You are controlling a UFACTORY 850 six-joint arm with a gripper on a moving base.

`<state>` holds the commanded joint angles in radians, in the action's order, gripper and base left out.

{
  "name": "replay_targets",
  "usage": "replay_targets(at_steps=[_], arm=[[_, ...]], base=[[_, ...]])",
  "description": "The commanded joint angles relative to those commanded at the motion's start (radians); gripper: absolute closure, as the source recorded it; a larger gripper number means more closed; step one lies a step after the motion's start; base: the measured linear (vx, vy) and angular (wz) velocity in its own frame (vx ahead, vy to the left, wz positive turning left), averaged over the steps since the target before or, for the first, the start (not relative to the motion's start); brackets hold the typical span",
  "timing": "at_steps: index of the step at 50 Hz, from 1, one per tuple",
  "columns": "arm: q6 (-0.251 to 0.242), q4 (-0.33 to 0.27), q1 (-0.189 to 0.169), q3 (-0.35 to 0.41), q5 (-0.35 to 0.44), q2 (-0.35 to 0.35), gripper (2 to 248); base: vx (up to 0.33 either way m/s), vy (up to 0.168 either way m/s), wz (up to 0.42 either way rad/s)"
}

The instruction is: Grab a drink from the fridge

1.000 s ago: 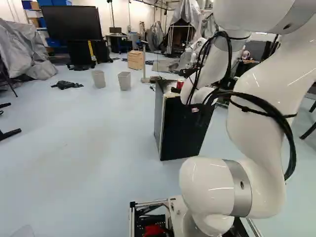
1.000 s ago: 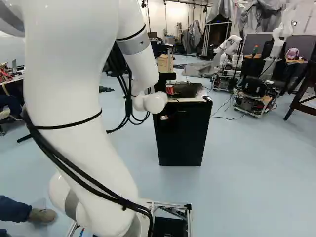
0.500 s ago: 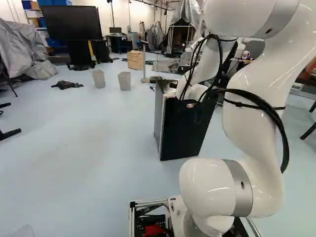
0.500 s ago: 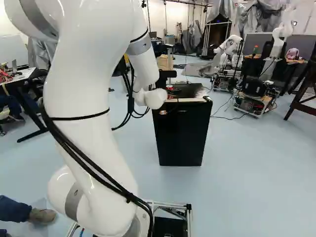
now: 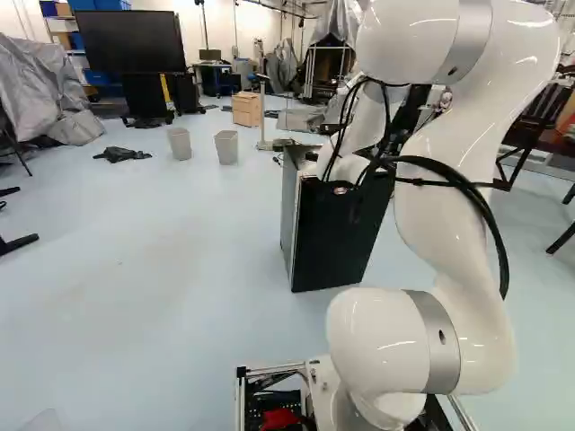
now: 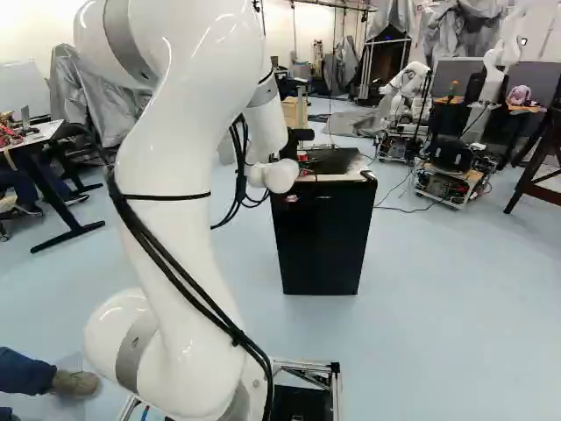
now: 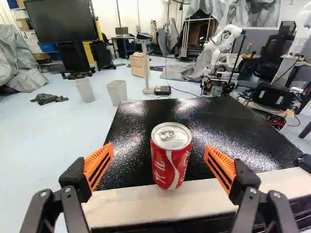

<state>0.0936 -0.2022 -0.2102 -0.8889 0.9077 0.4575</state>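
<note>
Right base view: in the left half of the frame, see the white arm, rising from its joint at the lower left and bending towards the upper middle. Near the upper middle, find the gripper, seen only as a dark part beside the white wrist; cannot tell its fingertips from here. Just right of the frame's middle, note the black fridge, upright on the floor, with its front closed.

In the wrist view, find the gripper open, with its orange pads standing wide apart and holding nothing. Between them in this view, see the red can, upright on the fridge's black top, close to the pale front edge. Touches neither pad; lies nearer to the one on the robot's right. Cannot tell exactly how deep between the fingers. Near the same edge, beyond the finger on the robot's right, notice also a round black piece.

In the right base view, find the same can small and partly hidden, at the upper middle, just beside the wrist.

In the left base view, see at the upper left a big dark screen and grey sheeting. Below and to the right of the screen, notice one bin and a second bin, near a wooden drawer box. At the upper right of the right base view, see another robot.
</note>
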Motion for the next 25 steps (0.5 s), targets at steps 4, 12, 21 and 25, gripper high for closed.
replay_targets(at_steps=[4,12,21,25], arm=[[0.000,0.000,-0.002,-0.005,0.002,0.006,3],[0.000,0.000,-0.004,-0.008,0.003,0.009,3],[0.000,0.000,-0.004,-0.009,0.003,0.010,52],[0.000,0.000,-0.004,-0.009,0.003,0.010,52]], base=[[0.000,0.000,0.000],[0.000,0.000,0.000],[0.000,0.000,0.000],[0.000,0.000,0.000]])
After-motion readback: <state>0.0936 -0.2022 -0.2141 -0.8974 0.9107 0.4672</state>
